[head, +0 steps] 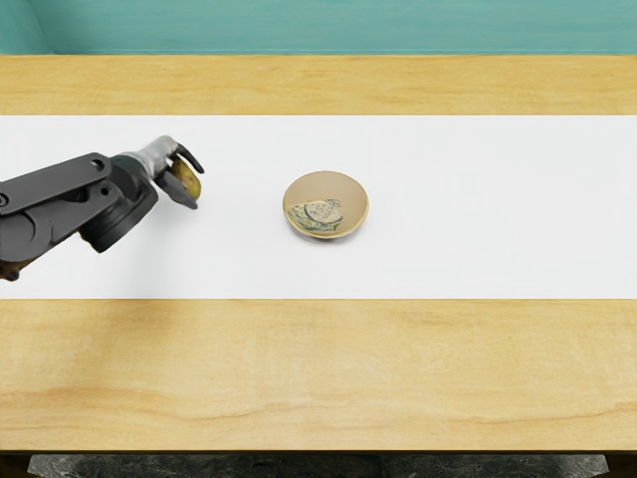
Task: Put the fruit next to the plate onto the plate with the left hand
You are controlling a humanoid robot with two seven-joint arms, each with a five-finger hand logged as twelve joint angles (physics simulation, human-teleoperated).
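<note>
Head view: the left arm [70,204] comes in from the left edge, dark grey w/ a lighter metal wrist, reaching over the white strip [478,199] that runs across the wooden bench [318,368]. The left robot hand [181,171] is closed round the fruit [186,180]. Its dark fingers [191,159] curl over the top and side, so only a yellowish-brown patch of the fruit shows between them. Can't tell whether the fruit rests on the strip or hangs just above it. The plate [325,204] — small, round, tan, w/ a greenish pattern in its lower half — sits on the strip near the middle of the bench. It is right of the robot hand and well apart from it, so the fruit is off the plate, in the grasp. A teal wall [318,25] runs along the top, behind the bench.
</note>
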